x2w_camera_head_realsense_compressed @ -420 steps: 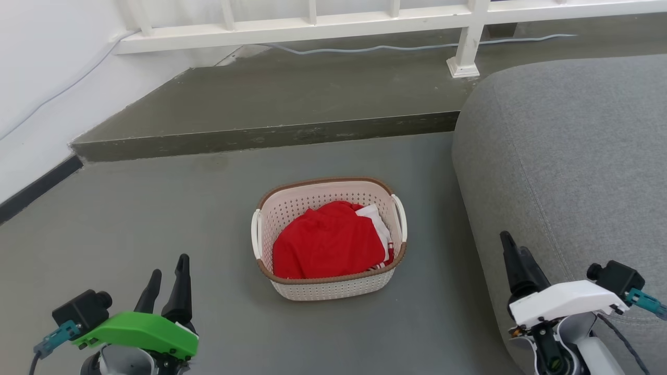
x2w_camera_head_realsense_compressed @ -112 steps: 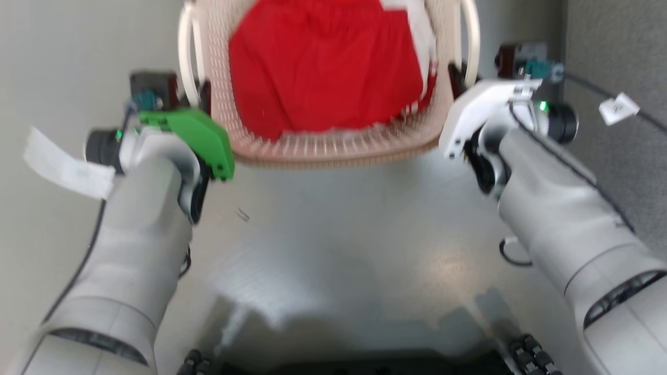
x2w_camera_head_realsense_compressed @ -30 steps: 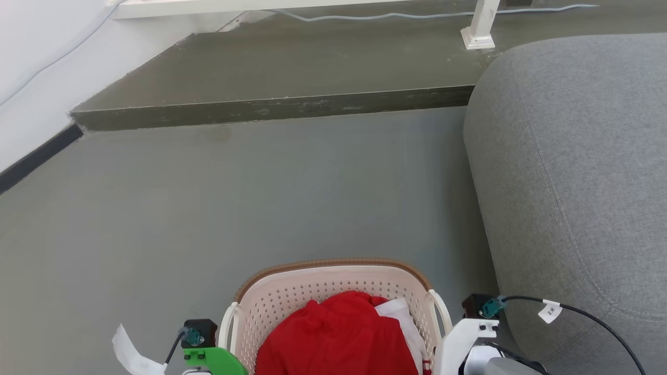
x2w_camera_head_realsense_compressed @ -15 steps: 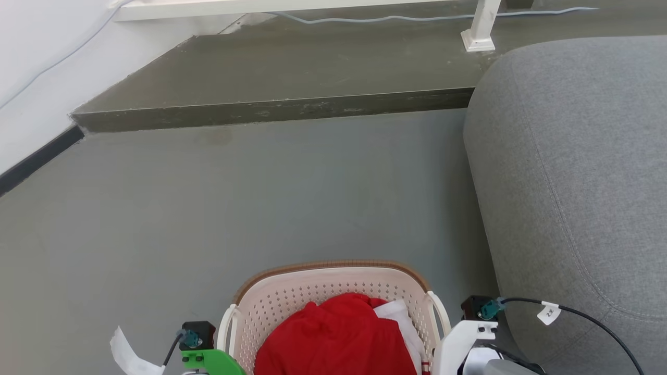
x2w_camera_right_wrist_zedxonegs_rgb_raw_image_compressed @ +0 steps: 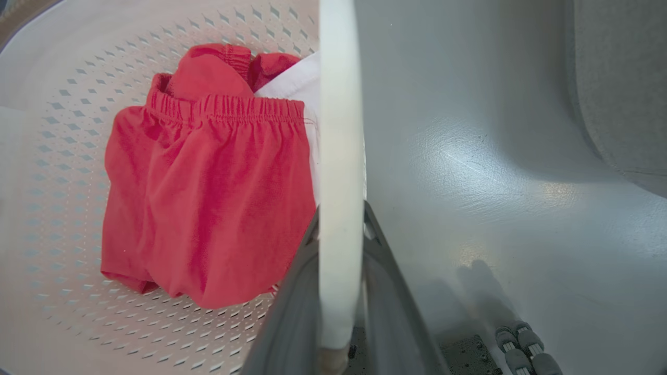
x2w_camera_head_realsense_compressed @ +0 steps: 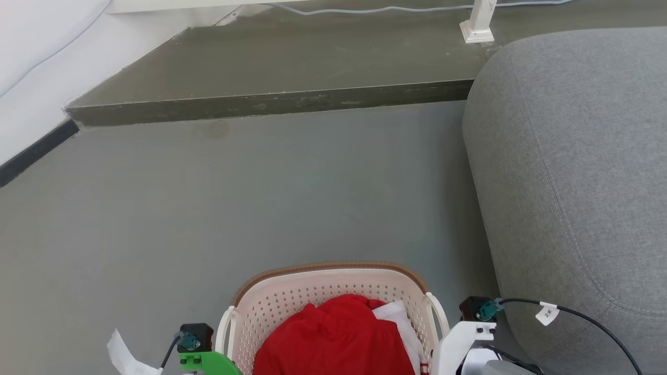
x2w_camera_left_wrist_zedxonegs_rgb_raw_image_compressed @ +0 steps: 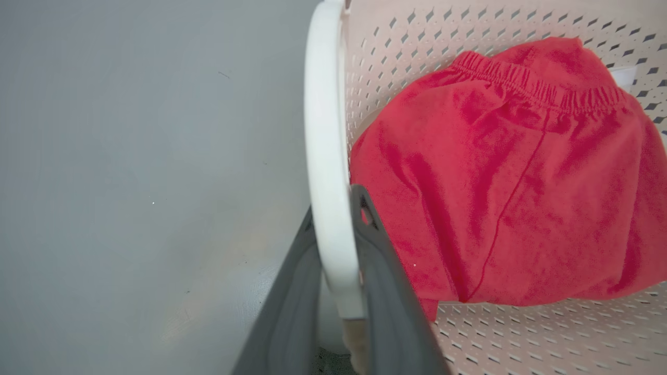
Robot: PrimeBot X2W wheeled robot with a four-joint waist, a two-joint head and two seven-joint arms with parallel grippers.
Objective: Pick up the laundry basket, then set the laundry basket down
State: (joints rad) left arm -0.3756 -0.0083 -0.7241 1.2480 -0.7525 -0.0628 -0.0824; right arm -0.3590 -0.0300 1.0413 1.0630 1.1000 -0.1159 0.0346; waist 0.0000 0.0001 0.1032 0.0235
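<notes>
- The laundry basket [x2w_camera_head_realsense_compressed: 329, 267] sits at 6 o'clock in my head view, cut off by the bottom edge, between my two wrists.
- My left gripper [x2w_camera_left_wrist_zedxonegs_rgb_raw_image_compressed: 336, 208] is clamped on the basket's left handle [x2w_camera_left_wrist_zedxonegs_rgb_raw_image_compressed: 322, 120]. One dark finger lies against the outer side of the white bar and the other against the inner side, both touching it.
- My right gripper [x2w_camera_right_wrist_zedxonegs_rgb_raw_image_compressed: 341, 213] grasps the right handle [x2w_camera_right_wrist_zedxonegs_rgb_raw_image_compressed: 340, 104] the same way, with a finger pressed on each side of the bar.
- In the head view the green cover [x2w_camera_head_realsense_compressed: 208, 363] of my left wrist is at the basket's 8 o'clock. The white cover [x2w_camera_head_realsense_compressed: 461, 341] of my right wrist is at its 4 o'clock. Each is just beside its handle.
- Inside the basket a red garment [x2w_camera_head_realsense_compressed: 333, 341] with an elastic waistband covers most of the perforated bottom.
- A white cloth [x2w_camera_head_realsense_compressed: 394, 312] lies against the red one at its 2 o'clock, toward the right handle.
- The grey floor [x2w_camera_head_realsense_compressed: 250, 198] spreads from the basket toward 12 o'clock, as far as a darker raised step [x2w_camera_head_realsense_compressed: 292, 57].
- A grey sofa [x2w_camera_head_realsense_compressed: 573, 156] fills the 3 o'clock side, near the basket's right side but apart from it.
- I cannot tell whether the basket's underside touches the floor.
</notes>
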